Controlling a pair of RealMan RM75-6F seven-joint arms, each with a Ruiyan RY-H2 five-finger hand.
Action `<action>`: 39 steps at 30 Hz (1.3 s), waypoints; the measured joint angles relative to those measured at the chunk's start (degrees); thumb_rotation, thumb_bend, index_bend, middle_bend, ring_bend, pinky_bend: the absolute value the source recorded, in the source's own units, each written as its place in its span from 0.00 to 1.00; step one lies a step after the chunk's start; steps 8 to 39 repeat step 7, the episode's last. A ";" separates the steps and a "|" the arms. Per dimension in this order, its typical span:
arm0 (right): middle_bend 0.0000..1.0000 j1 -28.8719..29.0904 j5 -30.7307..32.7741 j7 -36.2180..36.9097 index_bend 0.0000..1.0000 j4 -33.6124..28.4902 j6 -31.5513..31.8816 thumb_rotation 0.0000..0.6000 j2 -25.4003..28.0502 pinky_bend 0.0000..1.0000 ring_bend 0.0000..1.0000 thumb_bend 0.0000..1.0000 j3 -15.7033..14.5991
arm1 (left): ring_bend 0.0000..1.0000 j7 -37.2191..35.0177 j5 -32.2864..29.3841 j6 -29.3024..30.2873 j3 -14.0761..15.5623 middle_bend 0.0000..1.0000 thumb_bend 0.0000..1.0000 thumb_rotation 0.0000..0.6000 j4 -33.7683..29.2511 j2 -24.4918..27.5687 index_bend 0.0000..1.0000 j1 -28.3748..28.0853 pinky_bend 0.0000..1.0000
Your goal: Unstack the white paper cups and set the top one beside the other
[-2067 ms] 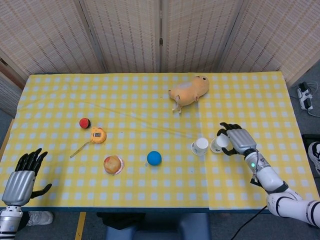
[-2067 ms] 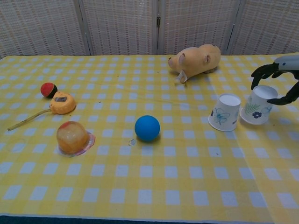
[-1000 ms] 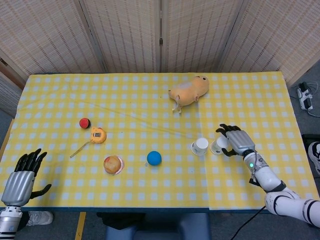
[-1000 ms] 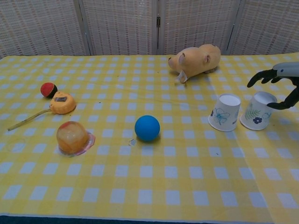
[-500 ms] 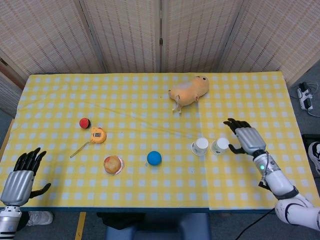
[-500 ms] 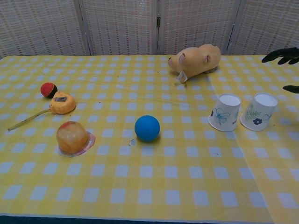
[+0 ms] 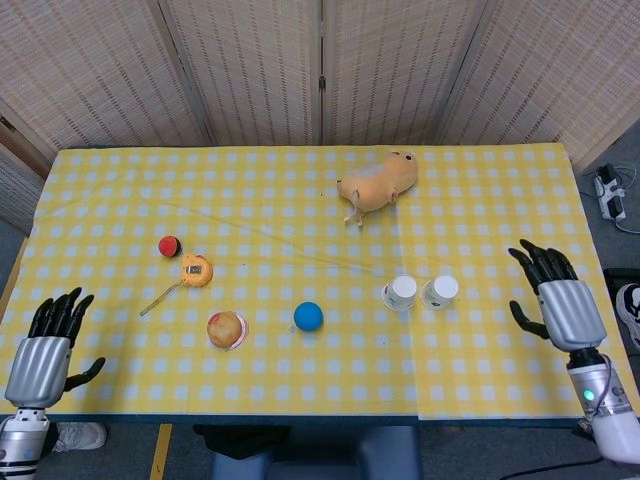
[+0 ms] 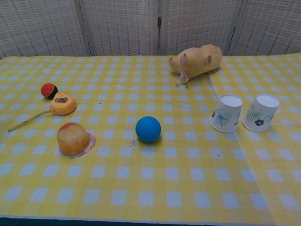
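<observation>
The 2 cups are standing upside down, unstacked and just beside each other on the table (image 7: pixel 300 400), the blue-flower cup (image 8: pixel 225 113) lying between the blue ball (image 8: pixel 148 129) and the leaf cup (image 8: pixel 261 112). The right hand (image 7: pixel 560 300) is hovering well right of the leaf cup, fingers spread and holding nothing. The left hand (image 7: pixel 45 345) is hanging far left of the ball, fingers apart, empty.
</observation>
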 measured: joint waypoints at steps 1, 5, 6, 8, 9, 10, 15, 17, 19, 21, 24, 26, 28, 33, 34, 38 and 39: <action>0.07 -1.18 -1.00 0.27 0.13 0.24 1.33 1.00 -0.27 0.08 0.09 0.45 -0.47 | 0.03 0.13 0.17 0.24 -0.01 0.01 0.26 1.00 -0.05 -0.12 0.08 0.05 0.00; 0.08 -4.92 -3.92 1.27 0.13 1.39 4.91 1.00 -1.48 0.08 0.09 0.45 -2.13 | 0.03 0.76 1.04 1.45 -0.06 0.01 0.27 1.00 -0.24 -0.63 0.08 0.31 0.00; 0.08 -5.62 -4.45 1.39 0.13 1.78 5.66 1.00 -1.86 0.08 0.09 0.45 -2.31 | 0.03 0.84 1.20 1.66 -0.08 0.01 0.27 1.00 -0.27 -0.74 0.08 0.36 0.00; 0.08 -6.08 -4.76 1.51 0.13 2.09 6.08 1.00 -2.13 0.07 0.09 0.45 -2.38 | 0.03 0.88 1.32 1.83 -0.10 0.01 0.27 1.00 -0.28 -0.84 0.08 0.41 0.00; 0.08 -6.08 -4.76 1.51 0.13 2.09 6.08 1.00 -2.13 0.07 0.09 0.45 -2.38 | 0.03 0.88 1.32 1.83 -0.10 0.01 0.27 1.00 -0.28 -0.84 0.08 0.41 0.00; 0.08 -6.08 -4.76 1.51 0.13 2.09 6.08 1.00 -2.13 0.07 0.09 0.45 -2.38 | 0.03 0.88 1.32 1.83 -0.10 0.01 0.27 1.00 -0.28 -0.84 0.08 0.41 0.00; 0.08 -6.08 -4.76 1.51 0.13 2.09 6.08 1.00 -2.13 0.07 0.09 0.45 -2.38 | 0.03 0.88 1.32 1.83 -0.10 0.01 0.27 1.00 -0.28 -0.84 0.08 0.41 0.00; 0.08 -6.08 -4.76 1.51 0.13 2.09 6.08 1.00 -2.13 0.07 0.09 0.45 -2.38 | 0.03 0.88 1.32 1.83 -0.10 0.01 0.27 1.00 -0.28 -0.84 0.08 0.41 0.00; 0.08 -6.08 -4.76 1.51 0.13 2.09 6.08 1.00 -2.13 0.07 0.09 0.45 -2.38 | 0.03 0.88 1.32 1.83 -0.10 0.01 0.27 1.00 -0.28 -0.84 0.08 0.41 0.00; 0.08 -6.08 -4.76 1.51 0.13 2.09 6.08 1.00 -2.13 0.07 0.09 0.45 -2.38 | 0.03 0.88 1.32 1.83 -0.10 0.01 0.27 1.00 -0.28 -0.84 0.08 0.41 0.00; 0.08 -6.08 -4.76 1.51 0.13 2.09 6.08 1.00 -2.13 0.07 0.09 0.45 -2.38 | 0.03 0.88 1.32 1.83 -0.10 0.01 0.27 1.00 -0.28 -0.84 0.08 0.41 0.00; 0.08 -6.08 -4.76 1.51 0.13 2.09 6.08 1.00 -2.13 0.07 0.09 0.45 -2.38 | 0.03 0.88 1.32 1.83 -0.10 0.01 0.27 1.00 -0.28 -0.84 0.08 0.41 0.00; 0.08 -6.08 -4.76 1.51 0.13 2.09 6.08 1.00 -2.13 0.07 0.09 0.45 -2.38 | 0.03 0.88 1.32 1.83 -0.10 0.01 0.27 1.00 -0.28 -0.84 0.08 0.41 0.00; 0.08 -6.08 -4.76 1.51 0.13 2.09 6.08 1.00 -2.13 0.07 0.09 0.45 -2.38 | 0.03 0.88 1.32 1.83 -0.10 0.01 0.27 1.00 -0.28 -0.84 0.08 0.41 0.00; 0.08 -6.08 -4.76 1.51 0.13 2.09 6.08 1.00 -2.13 0.07 0.09 0.45 -2.38 | 0.03 0.88 1.32 1.83 -0.10 0.01 0.27 1.00 -0.28 -0.84 0.08 0.41 0.00; 0.08 -6.08 -4.76 1.51 0.13 2.09 6.08 1.00 -2.13 0.07 0.09 0.45 -2.38 | 0.03 0.88 1.32 1.83 -0.10 0.01 0.27 1.00 -0.28 -0.84 0.08 0.41 0.00; 0.08 -6.08 -4.76 1.51 0.13 2.09 6.08 1.00 -2.13 0.07 0.09 0.45 -2.38 | 0.03 0.88 1.32 1.83 -0.10 0.01 0.27 1.00 -0.28 -0.84 0.08 0.41 0.00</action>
